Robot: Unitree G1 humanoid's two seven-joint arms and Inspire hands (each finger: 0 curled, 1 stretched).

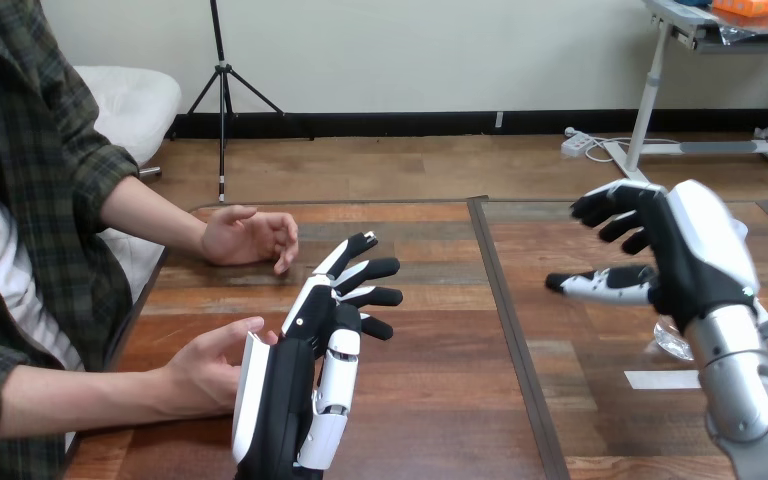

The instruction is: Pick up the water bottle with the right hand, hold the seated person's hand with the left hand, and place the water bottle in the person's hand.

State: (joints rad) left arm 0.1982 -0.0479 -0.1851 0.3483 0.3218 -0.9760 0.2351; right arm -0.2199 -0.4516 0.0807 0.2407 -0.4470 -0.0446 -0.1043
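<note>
My left hand stands on edge at the bottom centre with its fingers bent at the knuckles and pointing mostly to the right. Its white back lies against the fingertips of the person's near hand, and no finger is curled round that hand. The person's far hand rests loosely curled on the table further back. At the right, my right hand hovers above the table, fingers relaxed and thumb pointing left, with nothing in it. A clear piece of the water bottle shows just under its wrist; the rest is hidden behind the arm.
The wooden table has a dark seam running front to back between my hands. A strip of white tape lies on the right half near the bottle. The person's forearms come in from the left edge.
</note>
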